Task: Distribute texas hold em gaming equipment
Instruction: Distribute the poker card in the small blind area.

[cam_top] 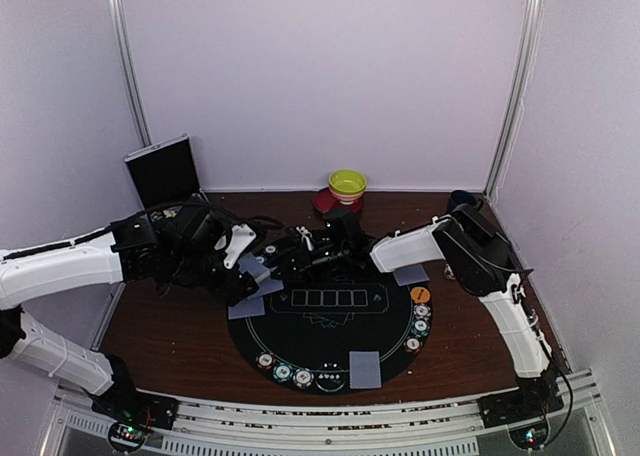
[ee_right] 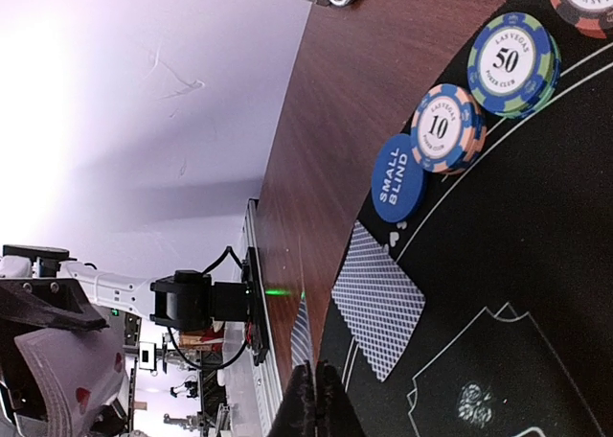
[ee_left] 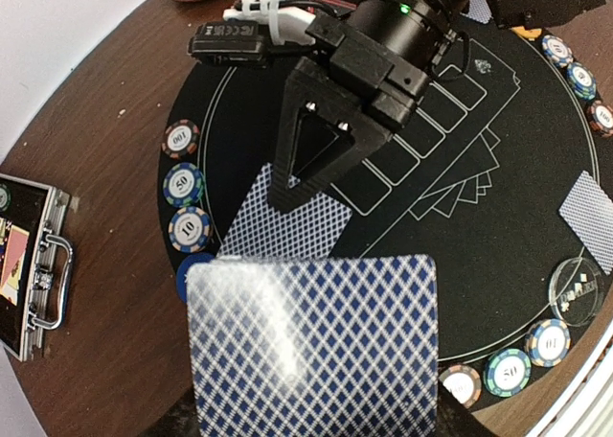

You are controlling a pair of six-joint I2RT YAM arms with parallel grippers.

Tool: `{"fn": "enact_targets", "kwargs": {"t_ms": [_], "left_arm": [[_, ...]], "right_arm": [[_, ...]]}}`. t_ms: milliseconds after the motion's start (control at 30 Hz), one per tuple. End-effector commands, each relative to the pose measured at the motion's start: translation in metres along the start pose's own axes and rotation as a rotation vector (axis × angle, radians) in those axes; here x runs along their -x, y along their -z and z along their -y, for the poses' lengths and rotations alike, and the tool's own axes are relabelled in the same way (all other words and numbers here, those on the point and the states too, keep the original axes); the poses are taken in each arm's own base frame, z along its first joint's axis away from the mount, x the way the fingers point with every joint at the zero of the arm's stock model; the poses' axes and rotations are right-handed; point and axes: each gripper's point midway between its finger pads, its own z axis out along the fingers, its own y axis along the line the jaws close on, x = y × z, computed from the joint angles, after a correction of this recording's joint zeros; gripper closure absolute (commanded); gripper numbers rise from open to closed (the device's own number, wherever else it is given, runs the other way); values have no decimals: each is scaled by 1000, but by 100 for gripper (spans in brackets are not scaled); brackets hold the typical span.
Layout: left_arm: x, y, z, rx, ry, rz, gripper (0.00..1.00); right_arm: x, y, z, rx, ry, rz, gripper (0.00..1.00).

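Because the two arms meet so closely over the left edge of the mat (ee_left: 498, 284), the first hazard is a knock between them. The left end effector (cam_top: 243, 273) is clamped on a deck (ee_left: 311, 346), held backs-up above the mat. The right end effector (ee_left: 284, 190) is clenched fully shut, its tips up in the air above the mat, with a single card (ee_left: 287, 228) seen edge-on between them.

If they lower it to the mat, a sideways drag could skate the card into the small-blind button or the row of chips (ee_right: 445, 130) next to it and shove them off their places. A lift might carry the card away from the seat where it belongs. Either arm rising carelessly could clip the other, and a bump to the left one may loosen the deck — a spill across the counter (ee_left: 105, 130) would likely show faces and spoil the deal. A thin card also gives shut fingers little to hold, so a slip or a flip is likely.
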Motion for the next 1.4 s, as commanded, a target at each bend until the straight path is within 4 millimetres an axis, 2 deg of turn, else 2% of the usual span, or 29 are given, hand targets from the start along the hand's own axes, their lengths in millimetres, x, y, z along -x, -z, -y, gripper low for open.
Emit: {"fn": "enact_targets", "kwargs": {"t_ms": [0,267,400,667,867,1100,1367], "left_arm": [[0,8,-10,51,50,28,40],[-2,7,-12,60,55,26,40],[-2,8,-12,61,55,29,40],[-2,9,-13,65,52,36,40],[-1,8,-13,66,47,42,40],[1,7,-13,67,40,48,40],[4,6,-13,68,30,50,40]], "right_arm": [[11,-17,2,10,1,49,100],[-2,-49,-1,18,3,1,100],[-13,-60,5,1,-5,-29,100],[-20,-63,28,-113,12,-40,100],[-24,-64,31,-137,15,-47,100],[-25,-64,34,-152,17,-54,83],[-25,-57,25,-197,53,-56,69]]}}
